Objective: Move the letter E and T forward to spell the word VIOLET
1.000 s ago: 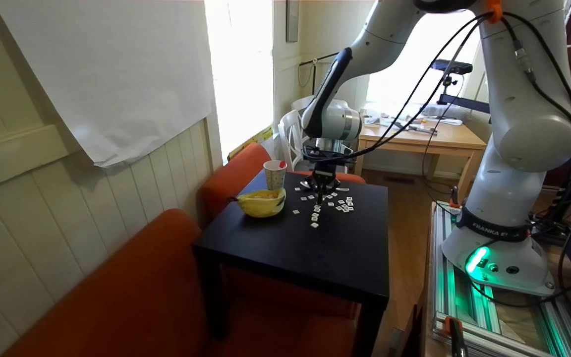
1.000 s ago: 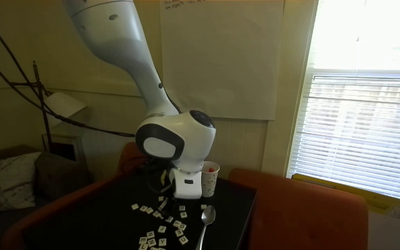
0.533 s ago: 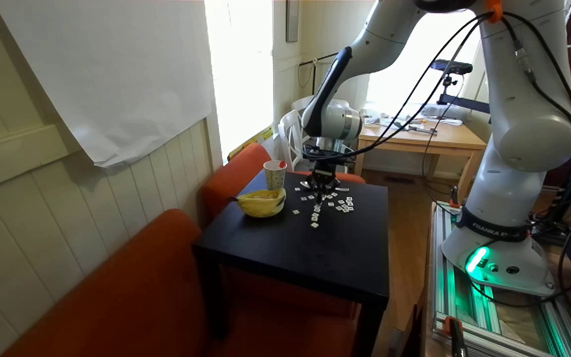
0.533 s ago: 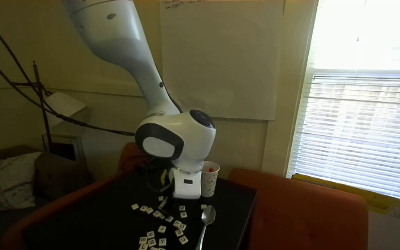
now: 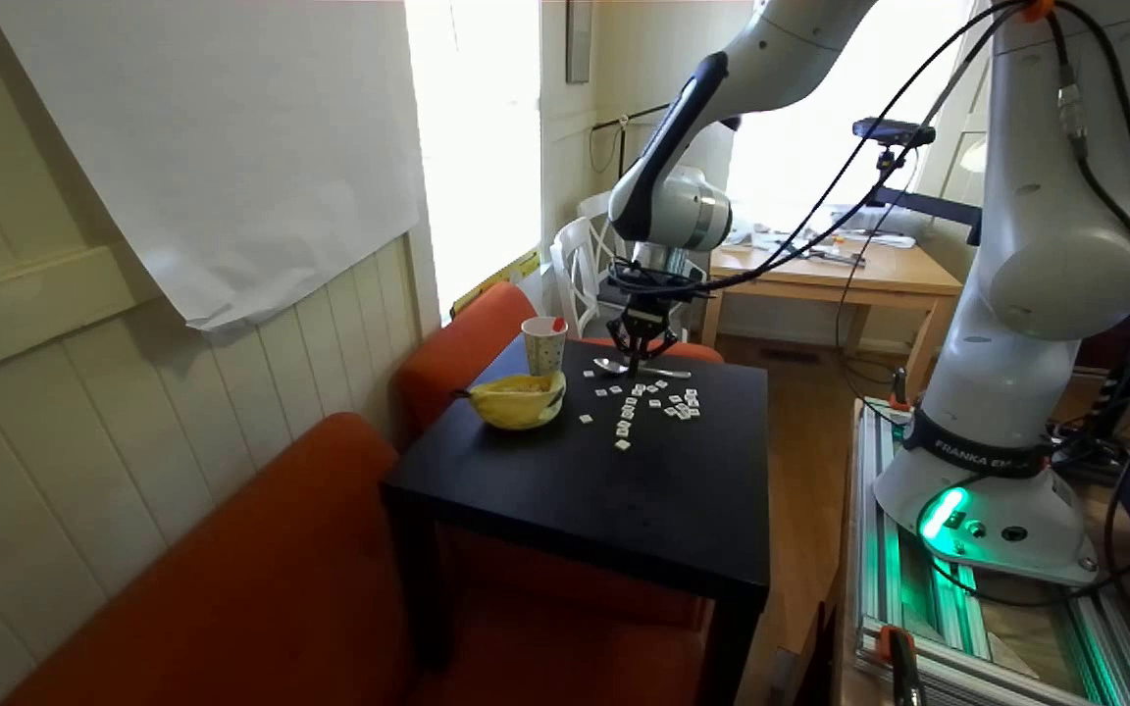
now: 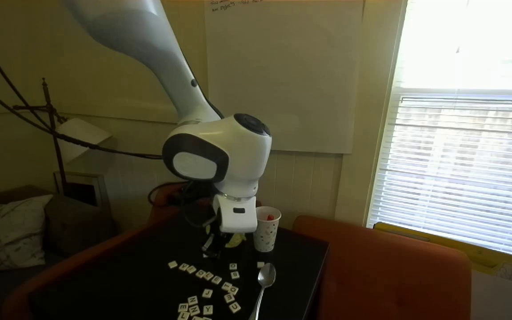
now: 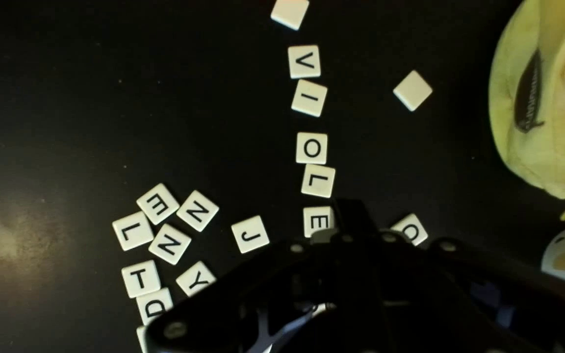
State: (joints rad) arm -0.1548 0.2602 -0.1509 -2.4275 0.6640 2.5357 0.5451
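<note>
On the dark desk [image 5: 643, 500], the wrist view shows V tile [image 7: 304, 62], I tile [image 7: 309, 98], O tile [image 7: 312, 148], L tile [image 7: 318, 181] and E tile [image 7: 318, 220] in one line. E tile lies just beside L tile with a thin gap, so I judge its step is done, or almost. T tile [image 6: 227, 286] follows in an exterior view, after a wider gap; bringing it forward is probably the step now in hand. The end effector [image 5: 634, 369] hovers above the desk near this end of the line; its fingers seem pressed together, with no letter between them. The next move calls for lowering these tips behind T tile and pushing gently toward E tile. A second O [image 6: 234, 290] is close behind, touching or nearly, I cannot tell, so the tips may have little room.
</note>
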